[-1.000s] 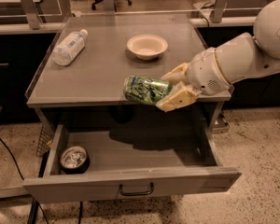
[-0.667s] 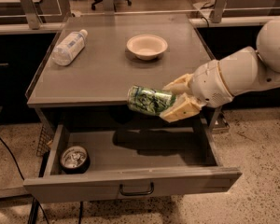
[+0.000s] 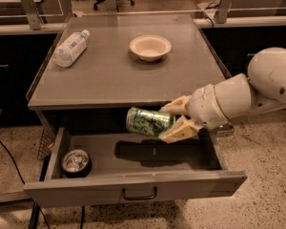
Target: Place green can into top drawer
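The green can (image 3: 148, 120) is shiny green with white markings and lies on its side in my gripper (image 3: 170, 119), which is shut on its right end. The can hangs over the open top drawer (image 3: 133, 185), above its middle and below the level of the counter top. The drawer is pulled out wide, with a grey front and a small dark pull handle (image 3: 139, 193). The can's shadow falls on the drawer floor.
A black can with a silver top (image 3: 76, 162) stands in the drawer's left corner. On the grey counter top (image 3: 109, 75) lie a clear plastic water bottle (image 3: 70, 47) at the left and a cream bowl (image 3: 150, 47) at the back middle. My white arm (image 3: 257, 92) comes in from the right.
My gripper has moved the green can downward and toward the drawer, from counter-edge height to just over the drawer's inside.
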Controlling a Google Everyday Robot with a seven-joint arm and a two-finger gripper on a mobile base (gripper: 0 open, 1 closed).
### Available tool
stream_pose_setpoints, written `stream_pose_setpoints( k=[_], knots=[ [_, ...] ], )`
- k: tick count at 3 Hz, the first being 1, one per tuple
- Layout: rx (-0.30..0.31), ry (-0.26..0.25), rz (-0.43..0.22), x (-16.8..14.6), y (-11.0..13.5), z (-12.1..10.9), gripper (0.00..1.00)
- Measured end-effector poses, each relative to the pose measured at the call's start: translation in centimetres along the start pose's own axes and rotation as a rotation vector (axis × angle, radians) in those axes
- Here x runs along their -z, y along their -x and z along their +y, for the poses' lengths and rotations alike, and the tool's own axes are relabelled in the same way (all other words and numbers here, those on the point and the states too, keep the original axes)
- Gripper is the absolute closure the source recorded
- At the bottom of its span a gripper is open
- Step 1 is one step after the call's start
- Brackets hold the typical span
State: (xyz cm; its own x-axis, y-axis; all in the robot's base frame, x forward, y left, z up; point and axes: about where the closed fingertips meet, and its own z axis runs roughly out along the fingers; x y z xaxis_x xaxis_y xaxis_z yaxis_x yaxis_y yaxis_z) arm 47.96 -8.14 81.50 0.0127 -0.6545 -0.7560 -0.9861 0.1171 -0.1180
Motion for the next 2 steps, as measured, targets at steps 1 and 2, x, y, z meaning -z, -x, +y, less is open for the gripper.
stream_pose_setpoints(
  k=[1,2],
  knots=[
    [0.005,0.019,0.006,-2.0,-1.7,0.6,1.0],
    [0.007,0.033,0.04,-4.7,-4.4,1.0,1.0]
  ],
)
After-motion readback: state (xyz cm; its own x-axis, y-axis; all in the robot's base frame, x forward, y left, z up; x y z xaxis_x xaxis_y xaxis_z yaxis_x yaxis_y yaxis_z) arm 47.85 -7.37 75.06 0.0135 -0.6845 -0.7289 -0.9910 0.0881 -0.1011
